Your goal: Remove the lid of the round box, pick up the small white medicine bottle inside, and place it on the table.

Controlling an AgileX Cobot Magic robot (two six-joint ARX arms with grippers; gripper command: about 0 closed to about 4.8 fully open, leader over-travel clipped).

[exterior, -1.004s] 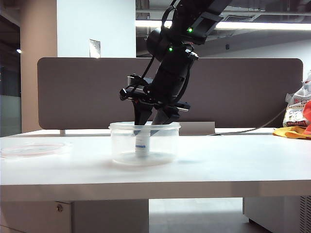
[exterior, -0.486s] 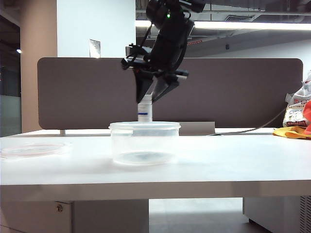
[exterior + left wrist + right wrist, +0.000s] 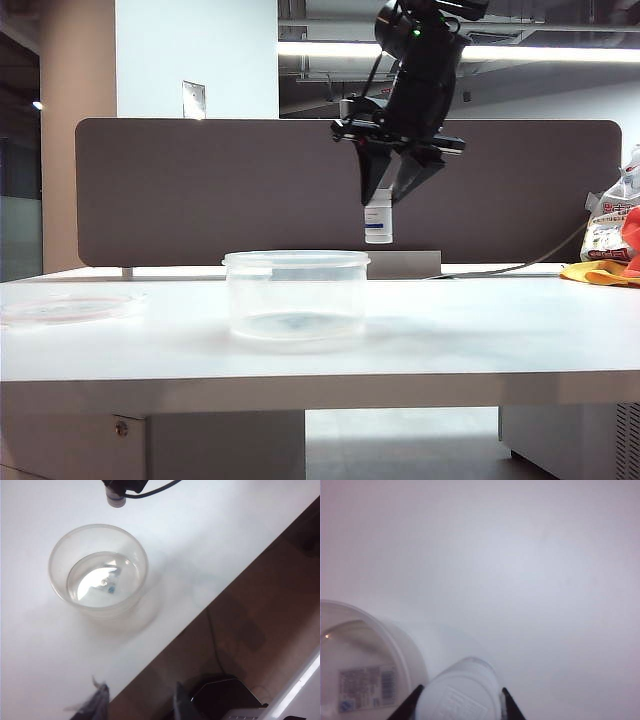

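The small white medicine bottle (image 3: 378, 222) hangs upright in the air, above rim height and just right of the round box (image 3: 296, 295). My right gripper (image 3: 386, 196) is shut on its top from above; its wrist view shows the bottle (image 3: 460, 694) clamped in the right gripper (image 3: 460, 702), with the box rim (image 3: 380, 630) beside it. The box stands empty on the table (image 3: 480, 340). The lid (image 3: 65, 306) lies flat at the far left. My left gripper (image 3: 140, 705) is open and empty, high over the table edge, looking down at the box (image 3: 98, 570) and the bottle (image 3: 115, 498).
A dark brown partition panel (image 3: 180, 190) runs along the table's back edge. Bags (image 3: 615, 240) and a cable (image 3: 500, 268) lie at the back right. Below the table edge in the left wrist view sits a dark object (image 3: 225, 700).
My right gripper lifted the bottle up out of the box, then carried it to the right. The box, the lid and the left gripper stayed still.
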